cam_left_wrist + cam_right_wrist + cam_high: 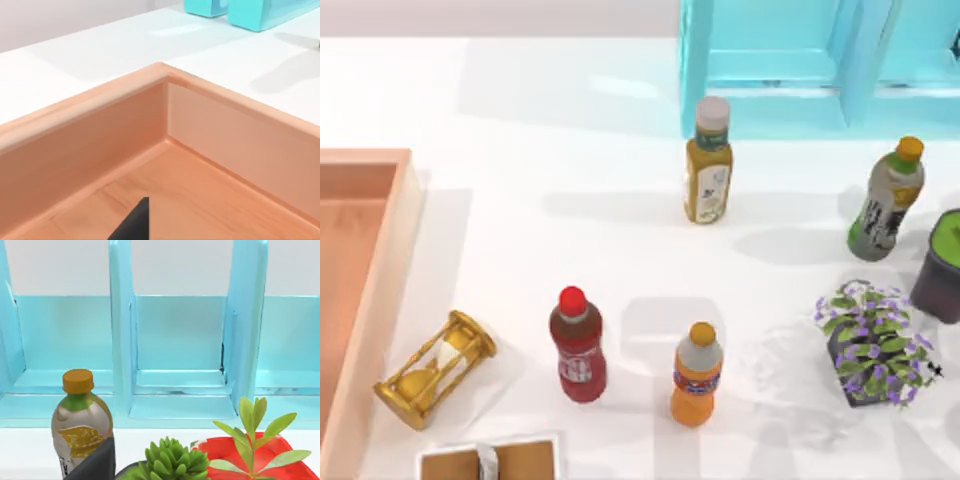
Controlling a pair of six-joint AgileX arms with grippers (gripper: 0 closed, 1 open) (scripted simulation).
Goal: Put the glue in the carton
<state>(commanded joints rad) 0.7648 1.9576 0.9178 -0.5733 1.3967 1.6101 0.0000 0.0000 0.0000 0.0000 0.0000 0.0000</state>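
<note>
Carton corner seen bare inside, no glue spotted. Putting glue in looks left. Gripper fingers: cannot tell.

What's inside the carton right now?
The visible part of the carton shows bare peach floor and walls, no glue. A dark gripper finger is above the floor. The rest is out of frame.

Carton cut off at left edge. Brown box cut at bottom edge. Dark pot cut at right.
</note>
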